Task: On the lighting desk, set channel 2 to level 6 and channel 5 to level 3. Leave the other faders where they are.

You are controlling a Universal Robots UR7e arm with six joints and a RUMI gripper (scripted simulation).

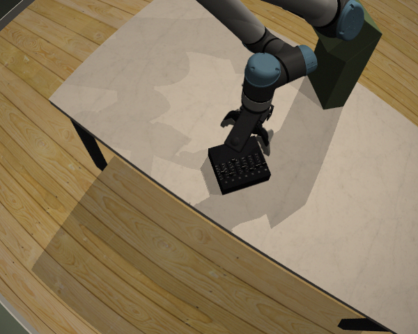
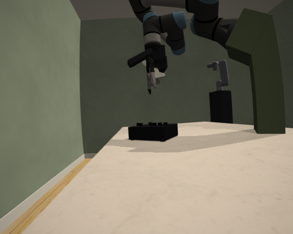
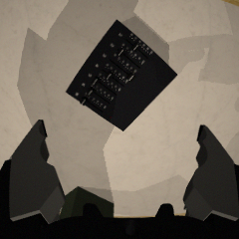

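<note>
Two fingers of the tool (image 1: 246, 125) (image 2: 151, 91) (image 3: 120, 124) stood wide open, gripping nothing, above the black lighting desk (image 1: 240, 167) (image 2: 151, 132) (image 3: 144, 90). The desk sat flat on the worktop (image 1: 375, 201) (image 2: 166, 191) (image 3: 144, 164), turned askew between the fingers and beyond them in the wrist view. Channel numbers were unreadable. Good work likely meant squaring up to one fader row, narrowing the fingers, then sliding a single cap gently. The worktop's long edge ran near the desk; the green pillar (image 1: 331, 78) (image 2: 267, 95) stood well apart.
</note>
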